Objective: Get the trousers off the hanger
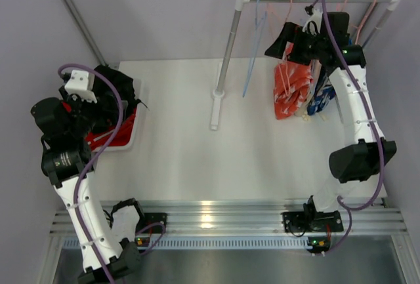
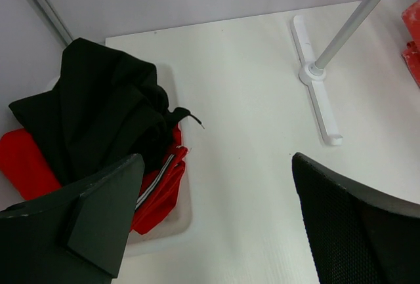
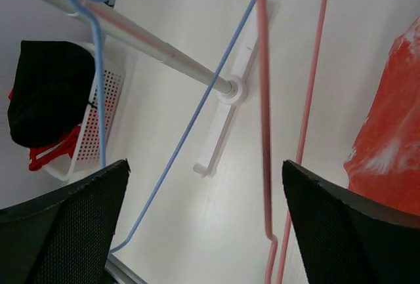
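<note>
Left end effector (image 2: 216, 231) open over basket (image 2: 178, 222) w/ black trousers (image 2: 98, 113), red trousers (image 2: 26, 166). Right end effector (image 3: 203, 225) open, pink hanger (image 3: 264, 100) & blue hanger (image 3: 190, 126) in front.

Two arms, the left arm (image 1: 75, 192) and the right arm (image 1: 354, 100), stood at one table (image 1: 177, 159) bearing one rack (image 1: 226, 48), one basket (image 2: 177, 222) with two pairs, the black trousers (image 2: 98, 113) and the red trousers (image 2: 26, 162), three hung garments, the orange-and-white garment (image 1: 292, 90), the beige garment and the blue-and-white garment (image 1: 321, 100), and one blue hanger (image 3: 98, 100); the pink hangers (image 3: 263, 100) overlapped too much to count.
</note>
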